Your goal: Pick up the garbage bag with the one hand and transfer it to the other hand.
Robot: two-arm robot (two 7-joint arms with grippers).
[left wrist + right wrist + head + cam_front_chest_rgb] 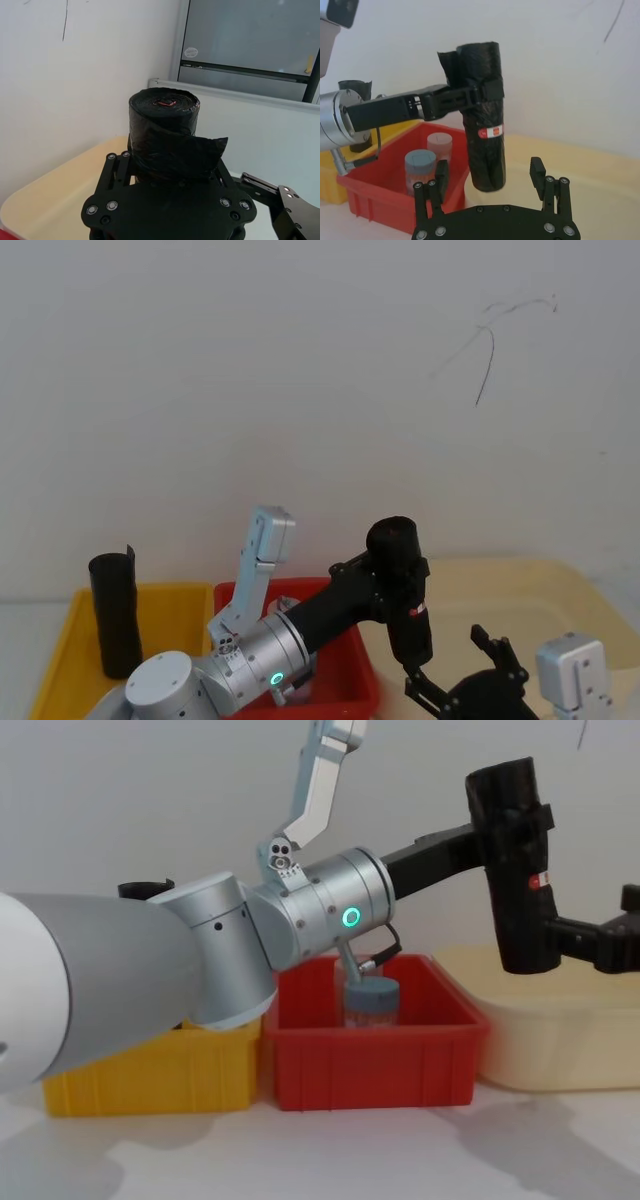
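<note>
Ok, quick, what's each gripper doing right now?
Left gripper: shut on the garbage bag, held upright in the air.
Right gripper: open, close by its lower end, not gripping.

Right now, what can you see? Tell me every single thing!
garbage bag: 1, black roll with a red-and-white label, held up in the air above the cream bin's edge
second black roll: 1, black, standing in the yellow bin
yellow bin: 1, yellow, farthest left
red bin: 1, red, middle
cream bin: 1, cream, right
jars: 2, grey-blue lid and brownish lid, in the red bin
left gripper: 1, black, shut around the garbage bag
right gripper: 1, black, open, by the bag's lower end
</note>
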